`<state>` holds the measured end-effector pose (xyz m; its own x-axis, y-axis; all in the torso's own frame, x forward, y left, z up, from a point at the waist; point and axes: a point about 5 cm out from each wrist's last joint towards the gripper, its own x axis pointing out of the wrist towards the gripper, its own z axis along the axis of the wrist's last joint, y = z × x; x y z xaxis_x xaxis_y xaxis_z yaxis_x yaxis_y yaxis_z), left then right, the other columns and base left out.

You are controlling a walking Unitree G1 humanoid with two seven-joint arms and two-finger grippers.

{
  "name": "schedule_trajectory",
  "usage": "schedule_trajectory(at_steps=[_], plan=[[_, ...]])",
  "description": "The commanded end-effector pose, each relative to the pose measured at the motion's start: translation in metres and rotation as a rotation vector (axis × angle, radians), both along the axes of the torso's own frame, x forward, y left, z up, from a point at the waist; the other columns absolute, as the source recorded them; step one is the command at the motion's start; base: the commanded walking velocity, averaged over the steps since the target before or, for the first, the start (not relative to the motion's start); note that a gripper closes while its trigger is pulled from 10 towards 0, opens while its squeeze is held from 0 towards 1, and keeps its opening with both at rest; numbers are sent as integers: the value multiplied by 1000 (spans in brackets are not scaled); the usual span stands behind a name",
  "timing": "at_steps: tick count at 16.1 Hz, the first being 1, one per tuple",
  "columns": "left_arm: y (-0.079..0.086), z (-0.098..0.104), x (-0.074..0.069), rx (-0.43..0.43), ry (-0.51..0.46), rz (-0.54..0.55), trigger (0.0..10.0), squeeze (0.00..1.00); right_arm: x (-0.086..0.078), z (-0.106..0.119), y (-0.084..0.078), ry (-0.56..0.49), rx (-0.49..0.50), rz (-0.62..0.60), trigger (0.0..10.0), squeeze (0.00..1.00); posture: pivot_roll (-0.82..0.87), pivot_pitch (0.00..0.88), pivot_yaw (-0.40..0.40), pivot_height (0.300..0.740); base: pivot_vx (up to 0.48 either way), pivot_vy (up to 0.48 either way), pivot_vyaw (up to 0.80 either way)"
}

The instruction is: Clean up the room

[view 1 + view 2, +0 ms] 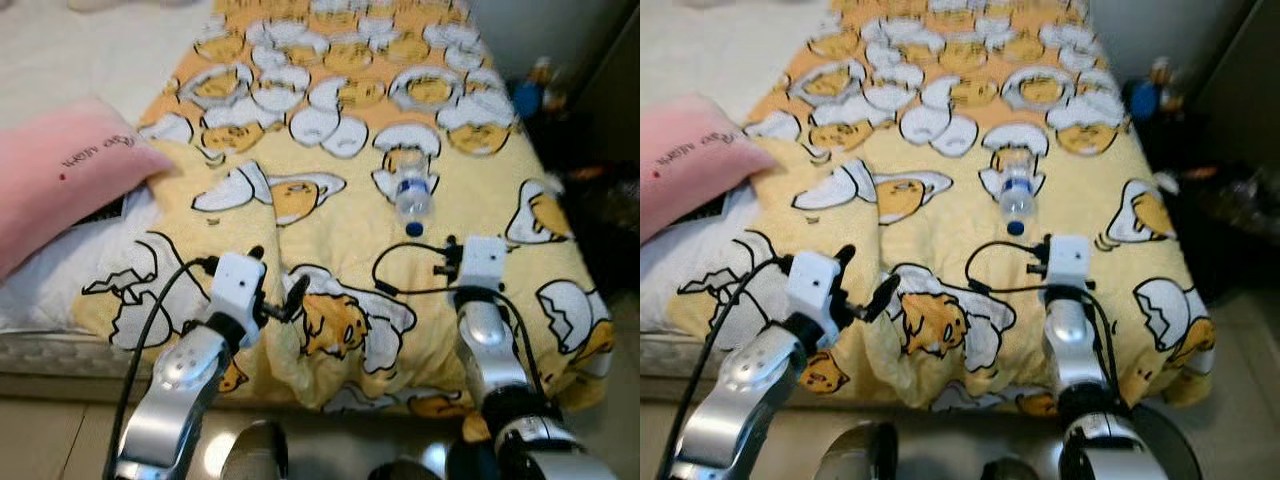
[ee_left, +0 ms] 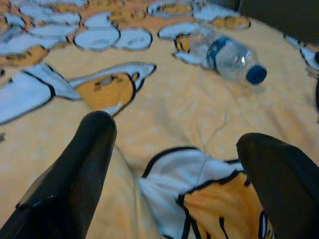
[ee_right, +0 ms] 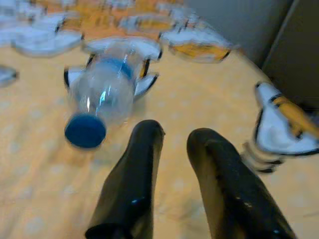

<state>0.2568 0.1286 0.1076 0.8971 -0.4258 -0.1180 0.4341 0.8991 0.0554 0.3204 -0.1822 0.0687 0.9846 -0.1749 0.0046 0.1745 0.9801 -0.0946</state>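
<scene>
A clear plastic bottle (image 1: pixel 412 190) with a blue cap lies on its side on the yellow egg-print blanket (image 1: pixel 330 140) that covers the bed. My right gripper (image 3: pixel 174 132) hovers just short of the cap end (image 3: pixel 84 130), a little to one side of it. Its two black fingers are close together with nothing between them. My left gripper (image 2: pixel 182 132) is open above a fold of the blanket near the bed's front edge, with its fingers (image 1: pixel 296 290) spread wide. The bottle (image 2: pixel 229 55) lies well beyond it.
A pink pillow (image 1: pixel 60 170) rests on the left of the bed over white bedding (image 1: pixel 60 270). Dark clutter with a blue object (image 1: pixel 530 95) stands on the floor to the right of the bed. Pale floor (image 1: pixel 50 430) runs along the bed's front edge.
</scene>
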Motion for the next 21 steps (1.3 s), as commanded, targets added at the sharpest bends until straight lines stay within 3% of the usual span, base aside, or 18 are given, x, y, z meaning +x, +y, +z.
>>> schedule_trajectory(at_steps=[1,3,4,5,6,7,8,15,16,17,18,21], plan=[[0,-2,3,6,-8,7,10000,0,0,10,2,-52,-5,-11,0,0,99,3,-7,725,0,0,0],[-3,-3,10,18,-28,3,10000,0,0,11,5,-36,-3,-16,0,0,86,0,-8,725,0,0,0],[-3,-4,14,63,-43,15,10000,0,-4,11,5,-44,16,-30,9882,20,78,0,-6,725,0,0,0],[-3,-5,15,76,-44,18,10000,0,-7,11,6,-56,29,-33,10000,1000,71,0,-3,725,0,0,0],[-6,-6,17,70,-47,13,10000,0,-20,9,6,-77,30,-55,10000,1000,62,0,-5,725,0,0,0],[-7,-5,21,53,-62,13,10000,0,-50,-4,7,-54,6,-74,10000,1000,31,0,-14,725,0,0,0],[-7,-6,23,46,-63,17,10000,0,-61,-10,7,-34,-4,-77,10000,1000,8,0,-7,725,0,0,0],[-24,-9,41,32,-58,-77,10000,0,-87,-16,-12,4,23,-213,10000,1000,-124,0,125,725,0,0,0],[-26,-7,45,31,-64,-81,10000,0,-88,-21,-12,61,-37,-190,10000,1000,-145,0,142,725,0,0,0],[-30,-7,50,16,-64,-75,10000,0,-86,-22,-14,84,-51,-176,10000,90,-160,0,151,725,0,0,0],[-32,-7,52,9,-63,-67,10000,0,-85,-21,-17,87,-46,-185,10000,0,-166,0,151,725,0,0,0],[-31,-11,60,-30,-26,-3,10000,0,-83,-15,-19,79,-48,-180,10000,0,-178,0,146,725,0,0,0]])
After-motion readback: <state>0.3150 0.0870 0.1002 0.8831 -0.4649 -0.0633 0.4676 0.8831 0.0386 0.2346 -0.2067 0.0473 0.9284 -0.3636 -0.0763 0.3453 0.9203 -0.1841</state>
